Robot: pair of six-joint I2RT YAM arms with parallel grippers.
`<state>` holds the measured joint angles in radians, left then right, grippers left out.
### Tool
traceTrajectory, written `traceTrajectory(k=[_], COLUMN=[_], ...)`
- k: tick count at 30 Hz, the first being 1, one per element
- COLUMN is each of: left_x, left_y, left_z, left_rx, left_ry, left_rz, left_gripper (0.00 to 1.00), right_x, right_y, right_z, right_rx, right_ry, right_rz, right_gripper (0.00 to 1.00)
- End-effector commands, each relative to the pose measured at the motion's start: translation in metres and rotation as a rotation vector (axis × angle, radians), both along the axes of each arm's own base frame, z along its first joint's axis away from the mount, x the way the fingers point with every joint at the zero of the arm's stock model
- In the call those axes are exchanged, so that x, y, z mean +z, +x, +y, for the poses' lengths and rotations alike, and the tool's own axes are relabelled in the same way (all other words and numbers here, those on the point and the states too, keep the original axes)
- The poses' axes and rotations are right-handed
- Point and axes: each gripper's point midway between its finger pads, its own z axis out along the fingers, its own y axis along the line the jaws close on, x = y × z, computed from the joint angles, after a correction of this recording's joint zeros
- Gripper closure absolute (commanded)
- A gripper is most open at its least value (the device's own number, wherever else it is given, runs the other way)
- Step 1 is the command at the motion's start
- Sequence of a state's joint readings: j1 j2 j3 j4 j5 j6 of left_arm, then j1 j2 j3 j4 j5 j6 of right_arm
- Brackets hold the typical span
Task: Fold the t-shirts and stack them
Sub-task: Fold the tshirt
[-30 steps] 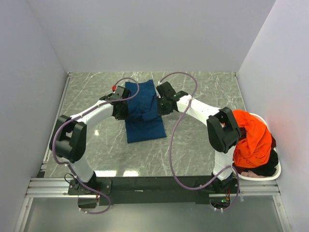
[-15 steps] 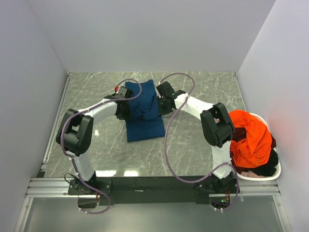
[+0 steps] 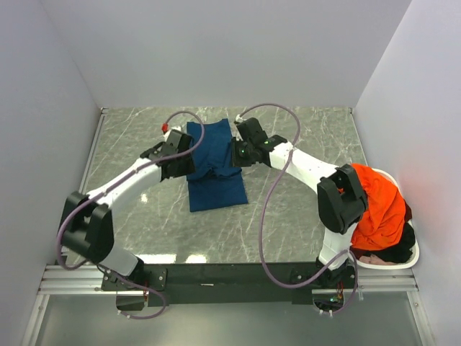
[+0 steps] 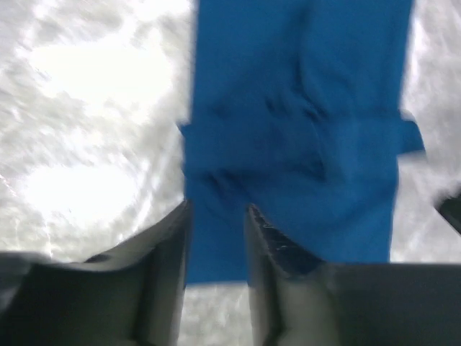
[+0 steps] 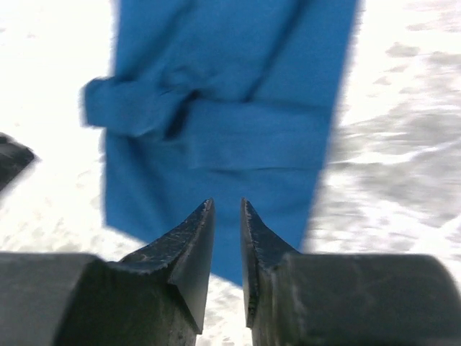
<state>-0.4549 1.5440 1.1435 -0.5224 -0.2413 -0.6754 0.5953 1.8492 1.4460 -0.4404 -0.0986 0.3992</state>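
Navy t-shirt (image 3: 215, 171) lies folded between left pincer (image 4: 216, 213) and right pincer (image 5: 227, 205).

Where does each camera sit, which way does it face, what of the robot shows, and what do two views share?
Top external: above and behind the bases, looking down on the table; left arm and right arm show, with the navy t-shirt and basket.
Left wrist: on the left arm, facing down past the left gripper at the shirt.
Right wrist: on the right arm, facing down past the right gripper at the shirt.
Shared: both wrist views show the same navy t-shirt, from opposite sides.
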Motion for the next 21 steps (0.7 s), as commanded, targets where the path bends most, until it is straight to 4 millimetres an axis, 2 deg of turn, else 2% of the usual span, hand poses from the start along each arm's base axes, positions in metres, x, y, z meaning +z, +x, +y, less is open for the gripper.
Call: traceTrajectory(k=[1, 4, 6, 10, 12, 14, 15, 17, 18, 20, 21], left_x=[0.003, -0.014, -0.025, -0.051, -0.062, -0.072, -0.08, -0.092, -0.095, -0.103, -0.105], left_y=[-0.024, -0.045, -0.054, -0.063, -0.068, -0.074, -0.079, -0.087, -0.09, -0.098, -0.101], left_z=[-0.022, -0.04, -0.052, -0.061, -0.06, -0.059, -0.057, -0.054, -0.052, -0.047, -0.045], left_rx=[-0.034, -0.081, -0.113, -0.129, -0.129, -0.133, -0.133, -0.131, -0.129, -0.13, -0.129], left_ry=[-0.081, -0.12, -0.13, -0.136, -0.132, -0.131, -0.122, -0.11, -0.101, -0.088, -0.083], left_rz=[-0.015, 0.017, 0.032, 0.084, 0.112, 0.146, 0.167, 0.21, 0.226, 0.253, 0.261], left_gripper=[0.64, 0.75, 0.78, 0.8, 0.8, 0.8, 0.8, 0.8, 0.8, 0.8, 0.8], right_x=[0.013, 0.0, -0.01, -0.024, -0.036, -0.04, -0.05, -0.051, -0.059, -0.057, -0.064], right_y=[-0.016, -0.026, -0.03, -0.027, -0.025, -0.021, -0.019, -0.013, -0.011, 0.0, 0.004], right_z=[0.028, 0.041, 0.051, 0.062, 0.065, 0.07, 0.069, 0.072, 0.072, 0.074, 0.071], right_rx=[0.058, 0.09, 0.109, 0.121, 0.123, 0.126, 0.123, 0.119, 0.118, 0.109, 0.105], right_ry=[0.104, 0.123, 0.138, 0.166, 0.162, 0.159, 0.145, 0.145, 0.134, 0.133, 0.111], right_rz=[-0.027, 0.005, 0.028, 0.055, 0.076, 0.075, 0.091, 0.085, 0.095, 0.082, 0.088], right_gripper=[0.73, 0.79, 0.84, 0.9, 0.91, 0.91, 0.91, 0.91, 0.91, 0.91, 0.91])
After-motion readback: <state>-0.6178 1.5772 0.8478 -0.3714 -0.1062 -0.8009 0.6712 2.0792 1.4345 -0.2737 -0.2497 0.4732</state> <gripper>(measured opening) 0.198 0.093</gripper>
